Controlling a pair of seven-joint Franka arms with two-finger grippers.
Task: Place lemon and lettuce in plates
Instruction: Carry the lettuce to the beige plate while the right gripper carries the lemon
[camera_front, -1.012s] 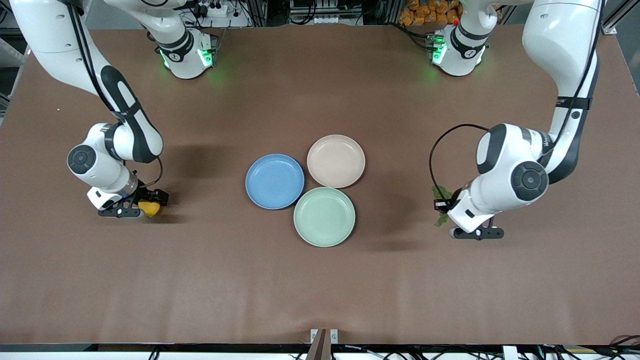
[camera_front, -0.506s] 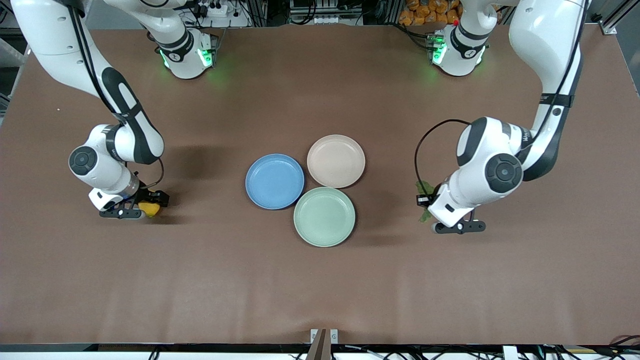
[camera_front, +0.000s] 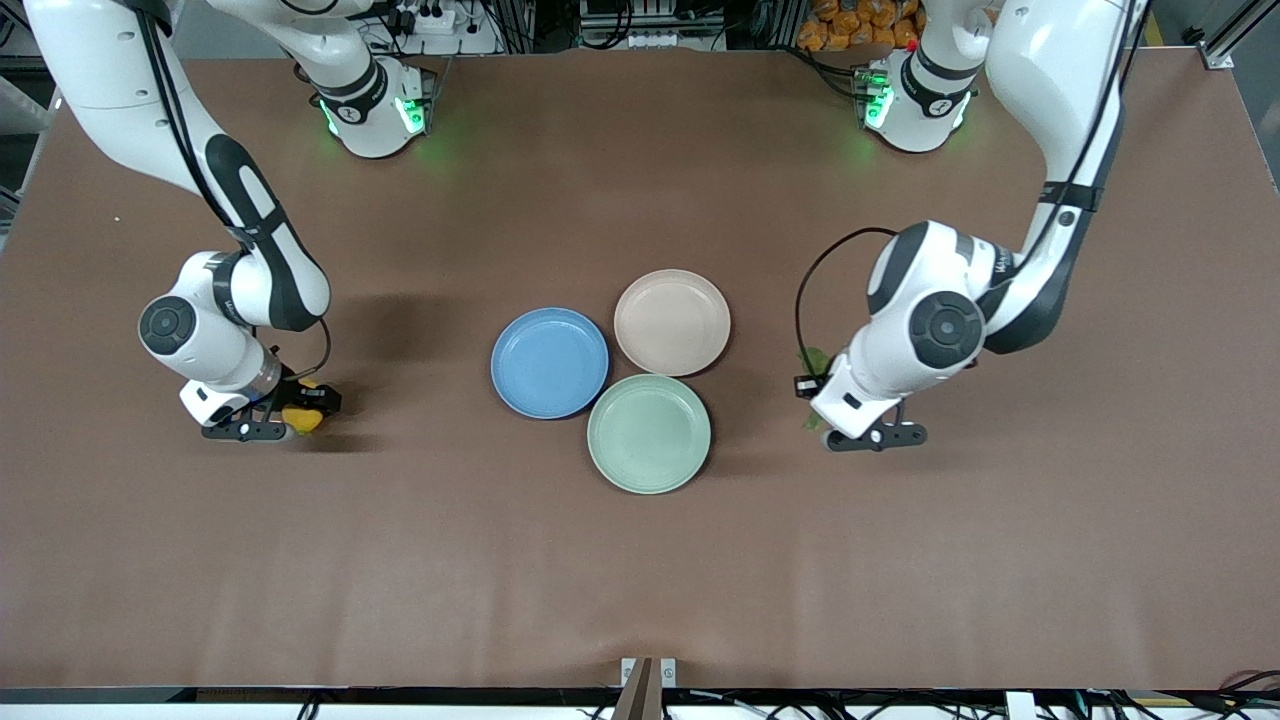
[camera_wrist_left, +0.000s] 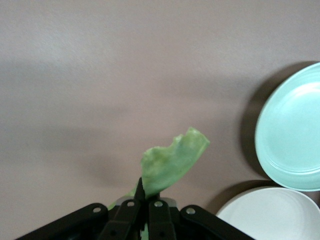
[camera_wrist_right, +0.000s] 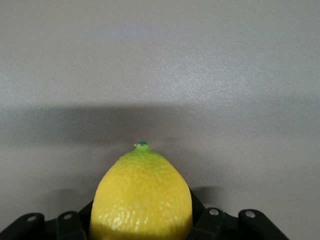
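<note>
**Desk stock: two loaded tools, three bare plates**

Desk (camera_front: 640, 560) — brown cover, bearing three plates grouped at its middle; both arms reach out over it from their bases.

Plates, equal in size, rims touching or nearly so: blue plate (camera_front: 549, 362) toward the right arm's end; beige-pink plate (camera_front: 672, 322) farthest from the front camera; mint-green plate (camera_front: 649, 433) nearest to it; all three hold nothing. The left wrist view shows parts of the mint-green plate (camera_wrist_left: 292, 130) and the pale plate (camera_wrist_left: 272, 216).

Left tool (camera_front: 835, 425) — over bare desk just beside the plate group, toward the left arm's end; fingers (camera_wrist_left: 136, 192) pressed together on the lettuce (camera_front: 812, 362), which shows in the left wrist view as a wrinkly green leaf (camera_wrist_left: 172, 160) standing out from the fingertips, clear of the desk.

Right tool (camera_front: 285, 415) — low over bare desk well apart from the plates, toward the right arm's end; closed around the lemon (camera_front: 302, 419); the right wrist view shows the lemon (camera_wrist_right: 142, 197) between the fingers, its pointed green-tipped end facing away from the tool.
</note>
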